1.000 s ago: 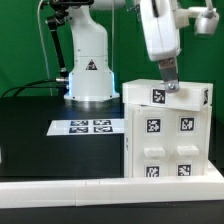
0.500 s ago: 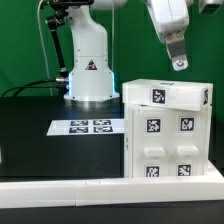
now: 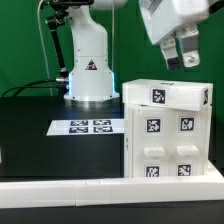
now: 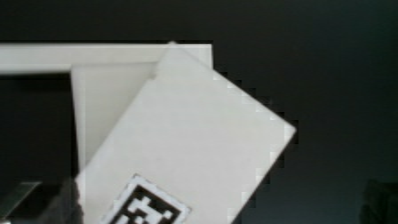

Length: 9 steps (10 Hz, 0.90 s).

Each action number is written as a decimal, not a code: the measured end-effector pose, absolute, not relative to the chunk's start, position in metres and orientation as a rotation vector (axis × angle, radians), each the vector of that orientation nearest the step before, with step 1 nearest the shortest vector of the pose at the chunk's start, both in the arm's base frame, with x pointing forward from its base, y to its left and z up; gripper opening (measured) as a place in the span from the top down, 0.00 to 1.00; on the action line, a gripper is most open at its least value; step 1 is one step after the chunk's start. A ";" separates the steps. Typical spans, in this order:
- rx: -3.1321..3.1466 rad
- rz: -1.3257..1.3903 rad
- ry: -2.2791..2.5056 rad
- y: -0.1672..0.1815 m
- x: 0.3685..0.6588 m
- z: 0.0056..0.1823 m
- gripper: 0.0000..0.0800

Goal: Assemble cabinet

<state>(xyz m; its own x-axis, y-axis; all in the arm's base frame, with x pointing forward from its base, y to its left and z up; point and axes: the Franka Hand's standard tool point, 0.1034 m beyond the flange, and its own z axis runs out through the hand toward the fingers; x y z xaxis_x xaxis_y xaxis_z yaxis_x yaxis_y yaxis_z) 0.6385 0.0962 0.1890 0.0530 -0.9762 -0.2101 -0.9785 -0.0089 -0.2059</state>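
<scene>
White plastic throughout: the cabinet (image 3: 167, 130) stands upright on the black desk (image 3: 40, 135) at the exterior view's right, close against the raised white rail along the near edge. Its top piece sits askew on the body, with square tags showing on the top and front faces. The marker board (image 3: 89, 126) lies flat on the desk just beside it, toward the exterior view's left.

The pincer (image 3: 181, 55) hangs in the air above the cabinet's top, apart from it and empty. Its fingers appear spread, with nothing between them. The wrist view shows a white panel corner (image 4: 196, 140) and part of a tag, with dark desk behind.

Risks, as judged: a descent from this tilted pose could catch a finger on the top panel's edge and shove the cabinet sideways or lever a panel loose, if the joints are only seated. Whether every joint below the top piece is fully home cannot be told from either view.
</scene>
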 end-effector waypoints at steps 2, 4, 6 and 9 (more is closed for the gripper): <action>-2.301 -0.025 1.682 0.100 0.641 0.189 0.00; -2.529 -0.035 1.346 0.101 0.640 0.185 0.00; -2.673 -0.023 1.061 0.100 0.643 0.183 0.00; -2.768 -0.046 0.794 0.097 0.645 0.184 0.00</action>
